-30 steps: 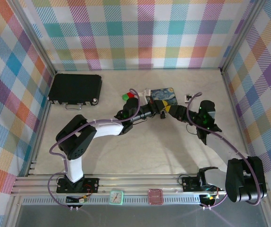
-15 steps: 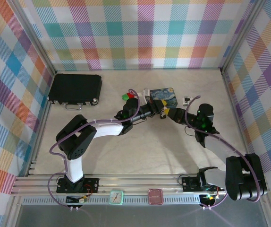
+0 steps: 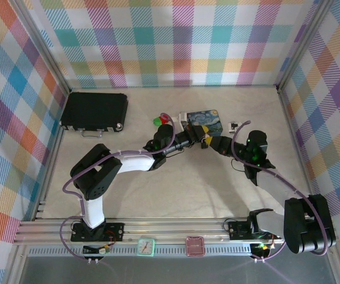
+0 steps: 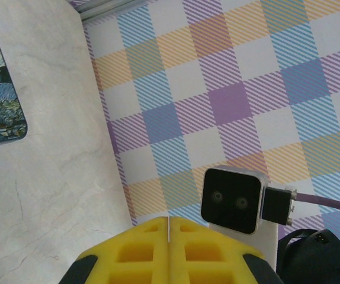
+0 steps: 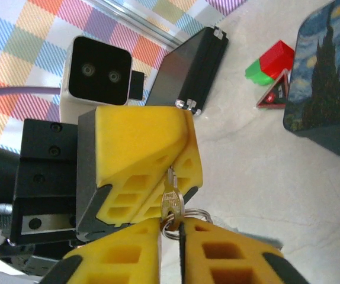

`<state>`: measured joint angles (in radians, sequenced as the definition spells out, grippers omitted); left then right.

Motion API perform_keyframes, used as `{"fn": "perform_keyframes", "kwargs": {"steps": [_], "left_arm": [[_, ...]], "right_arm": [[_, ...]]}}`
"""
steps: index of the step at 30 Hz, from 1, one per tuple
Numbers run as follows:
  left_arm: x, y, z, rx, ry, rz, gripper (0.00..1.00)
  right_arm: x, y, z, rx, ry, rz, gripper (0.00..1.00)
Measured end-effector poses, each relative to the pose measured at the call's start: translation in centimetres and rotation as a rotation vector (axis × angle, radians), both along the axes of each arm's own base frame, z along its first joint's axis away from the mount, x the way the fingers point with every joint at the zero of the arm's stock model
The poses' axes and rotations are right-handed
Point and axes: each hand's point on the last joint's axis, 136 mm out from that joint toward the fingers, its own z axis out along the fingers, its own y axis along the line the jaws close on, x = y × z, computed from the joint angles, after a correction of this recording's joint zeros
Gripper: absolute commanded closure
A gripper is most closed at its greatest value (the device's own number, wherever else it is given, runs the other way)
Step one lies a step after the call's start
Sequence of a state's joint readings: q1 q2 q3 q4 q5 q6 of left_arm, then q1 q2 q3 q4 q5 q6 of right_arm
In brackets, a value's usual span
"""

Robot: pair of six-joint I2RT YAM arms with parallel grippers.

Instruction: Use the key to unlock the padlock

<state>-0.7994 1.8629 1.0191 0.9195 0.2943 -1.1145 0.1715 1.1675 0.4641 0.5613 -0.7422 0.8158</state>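
**Two-ended pinch on the key**

R fingers nip its ringed head. L fingers, pressed together, clamp the blade tip. The padlock, prob. that small dark item, lies on the desk just in front of the blue tin. Risk: an uneven release could twist or drop the key.

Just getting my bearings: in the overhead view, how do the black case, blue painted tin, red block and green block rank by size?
Largest first:
1. black case
2. blue painted tin, clearly smaller
3. red block and green block, both tiny and too alike to rank
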Motion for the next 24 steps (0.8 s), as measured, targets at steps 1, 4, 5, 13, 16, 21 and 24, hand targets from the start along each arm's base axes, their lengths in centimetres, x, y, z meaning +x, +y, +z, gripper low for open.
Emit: {"fn": "perform_keyframes", "kwargs": {"steps": [1,4,5,13,16,21,24], "left_arm": [[-0.1,0.0,-0.1,0.002,0.002,-0.001,1.0],[-0.3,-0.2,-0.1,0.001,0.002,-0.005,1.0],[-0.3,-0.2,-0.1,0.0,0.001,-0.006,1.0],[-0.1,-0.1,0.4,-0.021,-0.002,0.008,0.94],[-0.1,0.0,0.3,-0.023,0.003,0.013,0.54],[0.6,1.3,-1.9,0.043,0.025,0.038,0.4],[1.5,2.6,-3.6,0.121,0.031,0.053,0.44]], "right_arm": [[0.0,0.0,0.0,-0.001,0.0,-0.003,0.76],[0.1,-0.2,0.3,-0.002,-0.011,-0.017,0.78],[0.2,-0.2,0.3,-0.002,-0.013,-0.02,0.79],[0.4,-0.3,0.6,0.007,-0.015,-0.03,1.0],[0.4,-0.3,0.6,0.002,-0.021,-0.029,1.0],[-0.1,-0.7,0.5,-0.051,-0.028,-0.039,1.0],[-0.3,-1.3,0.4,-0.099,-0.027,-0.061,1.0]]}}
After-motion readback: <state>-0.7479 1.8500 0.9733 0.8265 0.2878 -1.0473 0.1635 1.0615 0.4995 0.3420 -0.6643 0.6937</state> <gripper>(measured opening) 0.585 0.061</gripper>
